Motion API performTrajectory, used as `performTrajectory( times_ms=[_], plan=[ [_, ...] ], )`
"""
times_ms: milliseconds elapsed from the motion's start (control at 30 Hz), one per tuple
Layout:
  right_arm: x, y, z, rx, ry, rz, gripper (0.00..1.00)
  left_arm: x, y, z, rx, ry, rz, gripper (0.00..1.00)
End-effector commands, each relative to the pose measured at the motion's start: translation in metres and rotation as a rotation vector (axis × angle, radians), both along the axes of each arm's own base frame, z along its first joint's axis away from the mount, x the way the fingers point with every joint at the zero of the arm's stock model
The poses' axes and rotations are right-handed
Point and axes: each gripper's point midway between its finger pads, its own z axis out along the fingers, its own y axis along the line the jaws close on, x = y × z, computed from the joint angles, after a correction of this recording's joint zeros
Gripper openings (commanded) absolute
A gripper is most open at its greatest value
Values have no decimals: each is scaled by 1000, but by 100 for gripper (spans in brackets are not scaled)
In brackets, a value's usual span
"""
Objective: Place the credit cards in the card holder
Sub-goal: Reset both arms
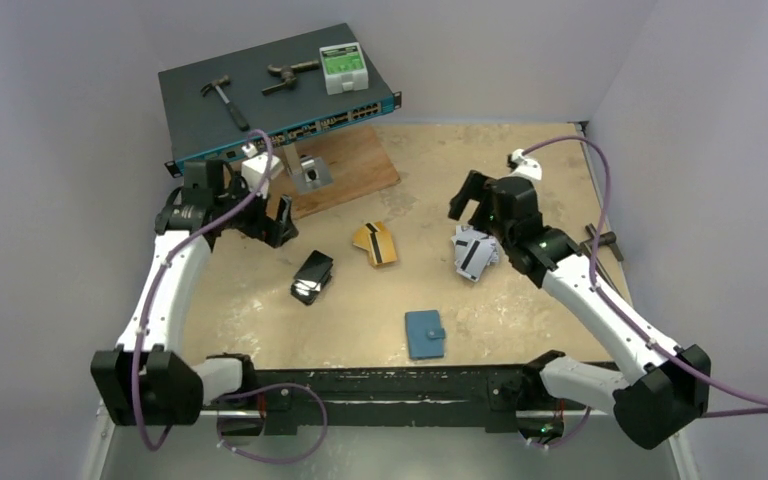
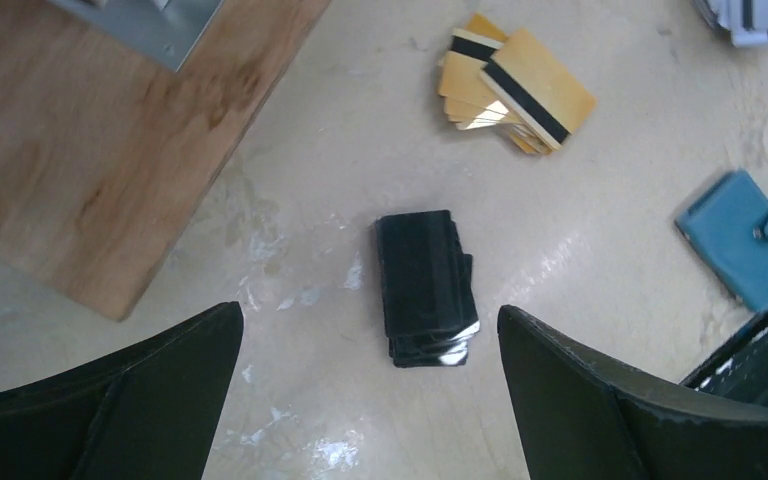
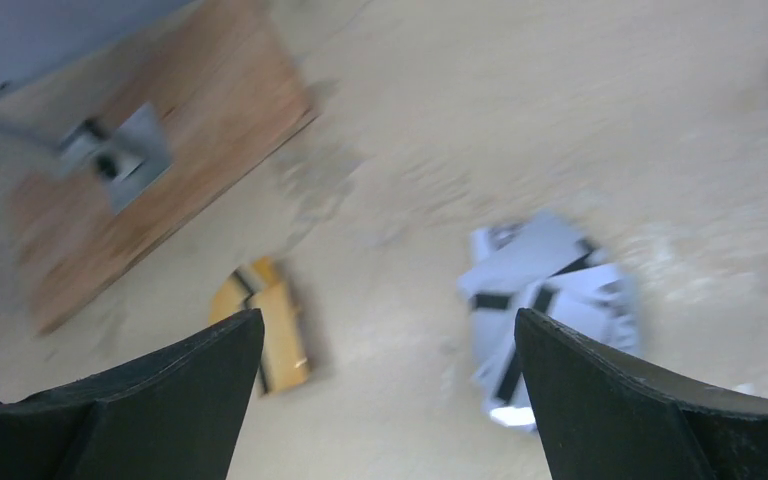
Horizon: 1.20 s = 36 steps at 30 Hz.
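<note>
Three heaps of credit cards lie on the table: a gold-orange fan (image 1: 374, 243) (image 2: 513, 90) (image 3: 270, 330), a silver-grey pile with dark stripes (image 1: 473, 252) (image 3: 550, 300), and a black stack (image 1: 312, 277) (image 2: 425, 285). The teal card holder (image 1: 424, 333) (image 2: 745, 245) lies shut near the front edge, its snap button up. My left gripper (image 1: 265, 215) (image 2: 368, 315) hovers open above and left of the black stack, holding nothing. Behind the silver pile, my right gripper (image 1: 468, 198) (image 3: 388, 318) hangs open and empty, and its view is blurred.
A dark network switch (image 1: 280, 95) at the back left carries a hammer (image 1: 223, 98), another tool (image 1: 288, 76) and a white-green box (image 1: 343, 67). A wooden board (image 1: 350, 172) with a metal plate (image 1: 312, 172) lies before it. A small tool (image 1: 600, 242) rests by the right wall.
</note>
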Motion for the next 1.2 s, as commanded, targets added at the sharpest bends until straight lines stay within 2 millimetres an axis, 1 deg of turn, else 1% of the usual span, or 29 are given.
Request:
performTrajectory(
  times_ms=[0, 67, 100, 167, 200, 233, 300, 367, 400, 433, 500, 533, 633, 667, 700, 733, 767, 833, 867, 900, 933, 967, 1000, 1033, 1067, 1100, 1167],
  plan=[
    [41, -80, 2, -202, -177, -225, 99, 42, 27, -9, -186, 65, 186, 100],
    [51, -111, -7, -293, -255, -359, 99, 60, 42, -18, -206, 47, 251, 100],
    [56, -122, -16, -317, -276, -395, 99, 67, 48, -24, -198, 28, 279, 100],
    [64, -141, -29, -364, -284, -455, 99, 78, 56, -34, -179, -21, 316, 100],
    [68, -149, -41, -376, -268, -483, 99, 85, 60, -37, -172, -60, 332, 100],
    [72, -156, -46, -375, -273, -504, 99, 87, 63, -45, -164, -78, 350, 100],
    [75, -170, -58, -390, -295, -533, 99, 95, 71, -51, -151, -144, 380, 100],
    [74, -183, -61, -391, -343, -563, 99, 104, 76, -54, -146, -202, 408, 100],
    [75, -187, -60, -381, -378, -563, 99, 104, 78, -59, -147, -221, 414, 100],
    [73, -194, -61, -386, -400, -565, 99, 109, 79, -57, -155, -275, 423, 100],
    [73, -202, -62, -395, -436, -571, 99, 109, 77, -61, -205, -287, 435, 100],
    [73, -204, -64, -400, -450, -561, 99, 111, 76, -62, -217, -309, 433, 100],
    [73, -207, -67, -389, -486, -550, 99, 112, 80, -78, -222, -312, 463, 100],
    [72, -206, -69, -380, -501, -549, 99, 110, 81, -84, -232, -329, 467, 100],
    [72, -206, -73, -379, -501, -546, 99, 107, 78, -85, -234, -354, 448, 100],
    [72, -204, -71, -379, -534, -531, 99, 104, 78, -87, -214, -353, 445, 100],
    [73, -201, -70, -397, -543, -506, 99, 104, 77, -86, -216, -373, 446, 100],
    [70, -192, -79, -391, -545, -444, 99, 101, 77, -85, -214, -390, 447, 100],
    [64, -197, -74, -408, -602, -467, 99, 99, 76, -82, -212, -418, 442, 100],
    [64, -198, -75, -419, -597, -469, 97, 92, 75, -87, -212, -442, 440, 100],
    [65, -196, -81, -421, -564, -456, 97, 87, 74, -89, -199, -476, 449, 100],
    [69, -193, -82, -401, -558, -450, 98, 82, 75, -93, -164, -509, 468, 100],
    [73, -192, -80, -396, -562, -449, 99, 81, 70, -94, -159, -570, 471, 100],
    [77, -194, -81, -402, -549, -457, 99, 83, 64, -88, -162, -613, 438, 100],
    [77, -193, -81, -400, -546, -454, 99, 83, 62, -94, -123, -557, 422, 100],
    [76, -193, -82, -398, -543, -453, 99, 85, 65, -100, -113, -512, 434, 100],
    [76, -194, -81, -396, -545, -456, 99, 86, 64, -86, -157, -574, 424, 100]
  ],
)
